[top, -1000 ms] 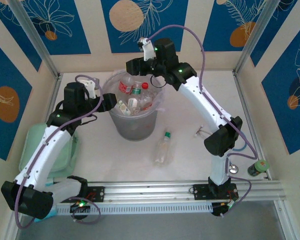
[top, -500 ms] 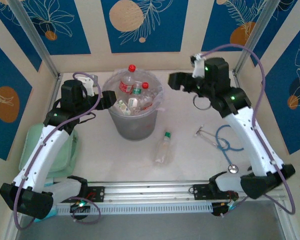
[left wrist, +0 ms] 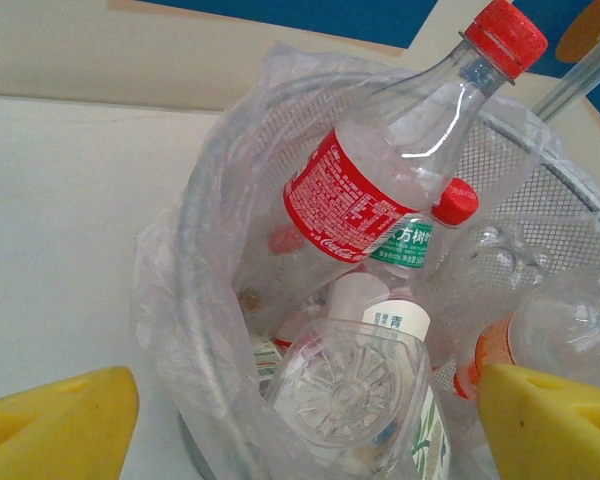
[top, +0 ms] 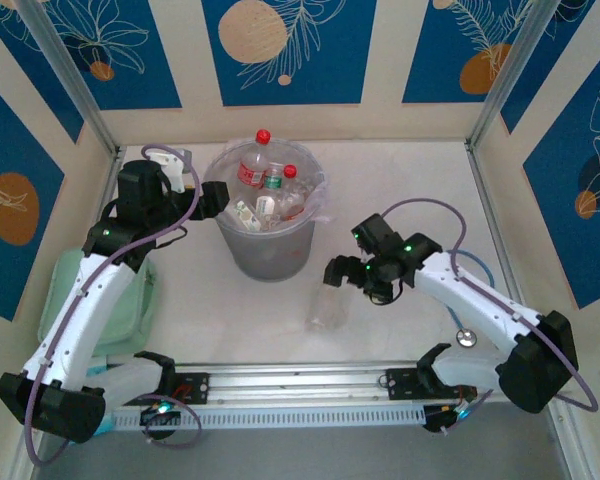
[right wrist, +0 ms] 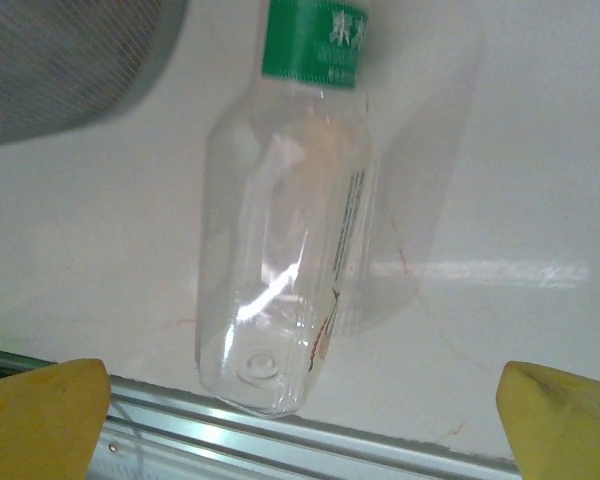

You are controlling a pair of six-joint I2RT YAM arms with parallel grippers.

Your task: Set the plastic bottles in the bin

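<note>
Plastic bottles [top: 265, 200] are heaped in the bin [top: 270, 258] at the middle of the table [top: 210, 310], and one more lies loose on the tabletop in front of it.

At far left, a flat pale green tray [top: 65, 300] sits by the table edge, partly under my left arm. My left pincer [top: 212, 200] hovers just beside the bin's left rim, its yellow pads spread wide with nothing clasped between them.

The bin is a round grey bucket lined with a clear bag. From my left wrist I look down into it. A red-capped bottle [left wrist: 380, 190] with a red label leans on top, its neck pointing up and to the right. Under it are a bottle with a white and green label, a clear bottle whose base faces the camera, and an orange cap at the right.

Right of the bin and nearer to me, the loose bottle [top: 327, 310] lies on its side. It is clear and empty, with a green label near the neck and its base towards the metal rail [top: 310, 375] at the table's near edge.

My right pincer [top: 355, 282] hangs low over the neck end of this bottle. Its pads are wide apart, one on each side of the bottle, touching nothing.

Further right, a stethoscope [top: 466, 338] lies on the table beside my right arm.
</note>
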